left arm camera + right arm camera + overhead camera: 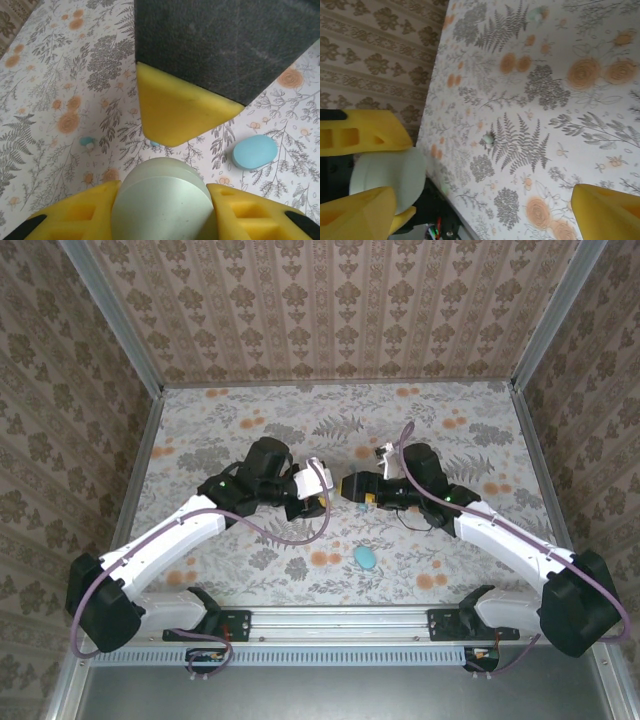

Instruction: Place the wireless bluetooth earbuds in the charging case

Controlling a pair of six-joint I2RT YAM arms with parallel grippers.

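My left gripper (162, 186) is shut on the pale green oval charging case (162, 205), one yellow finger on each side, held above the table. In the right wrist view the case (387, 175) sits at the left edge between those fingers. My right gripper (482, 215) stands open with nothing between its fingers; one of its fingers (180, 112) hangs just beyond the case. From above, the left gripper (318, 502) and the right gripper (350, 487) nearly meet at mid-table. One teal earbud (88, 143) lies on the cloth, and a second earbud (155, 143) peeks out under the right finger. Both earbuds (489, 139) (536, 14) lie loose.
A blue oval (366, 558) lies on the floral tablecloth (250, 420) nearer the arm bases, and the same blue oval (255, 151) lies right of the case. Patterned walls (340, 300) close in the table on three sides.
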